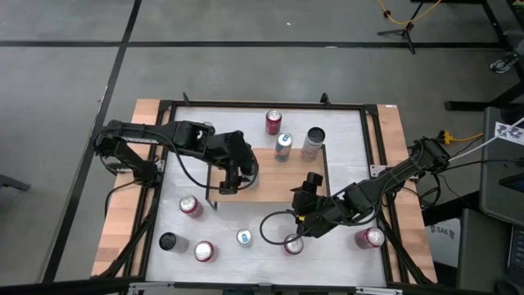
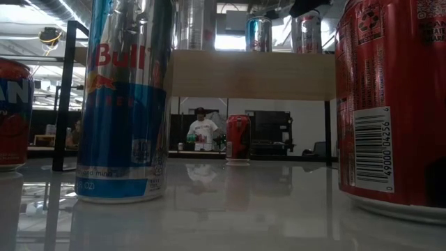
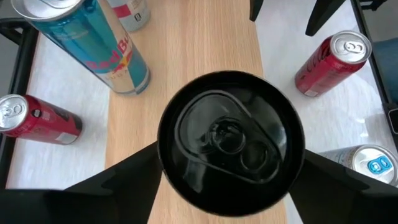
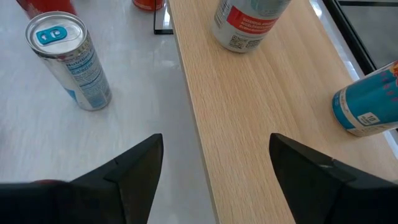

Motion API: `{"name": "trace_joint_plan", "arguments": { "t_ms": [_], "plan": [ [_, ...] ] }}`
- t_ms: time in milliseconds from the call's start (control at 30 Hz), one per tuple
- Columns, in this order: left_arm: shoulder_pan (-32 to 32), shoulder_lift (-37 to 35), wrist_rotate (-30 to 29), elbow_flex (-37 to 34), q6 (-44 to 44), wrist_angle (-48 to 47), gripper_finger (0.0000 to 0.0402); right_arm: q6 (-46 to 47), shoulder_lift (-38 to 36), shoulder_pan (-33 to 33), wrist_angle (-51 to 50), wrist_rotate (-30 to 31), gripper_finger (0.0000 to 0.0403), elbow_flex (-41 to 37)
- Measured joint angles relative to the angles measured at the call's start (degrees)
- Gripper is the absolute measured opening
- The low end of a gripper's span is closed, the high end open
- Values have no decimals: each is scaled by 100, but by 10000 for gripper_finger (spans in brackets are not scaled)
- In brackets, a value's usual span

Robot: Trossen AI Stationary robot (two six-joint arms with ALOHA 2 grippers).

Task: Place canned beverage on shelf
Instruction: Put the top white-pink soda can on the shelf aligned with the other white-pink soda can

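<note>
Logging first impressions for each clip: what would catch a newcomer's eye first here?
Most striking is the black can filling the left wrist view, standing upright on the shelf between the left gripper's spread fingers. Next, the low view is crowded by a tall blue-and-silver can and a red can close to the lens. From above, the right gripper sits open over the shelf's near right edge, holding nothing.

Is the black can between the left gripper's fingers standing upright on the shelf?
Upright: black can shows its round top squarely, wooden shelf beneath.
</note>
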Motion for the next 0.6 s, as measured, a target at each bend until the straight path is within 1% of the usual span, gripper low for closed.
{"name": "trace_joint_plan", "arguments": {
  "t_ms": [100,200,400,600],
  "plan": [
    [0,0,-8,0,-13,6,327,0,0,0,0,0,285,0],
    [0,0,-8,0,-35,10,336,0,0,0,0,0,285,0],
    [0,-226,-54,2,-47,23,338,0,0,0,19,0,285,0],
    [0,-624,-116,5,-50,-43,338,1,0,2,39,0,285,0]
  ]
}}
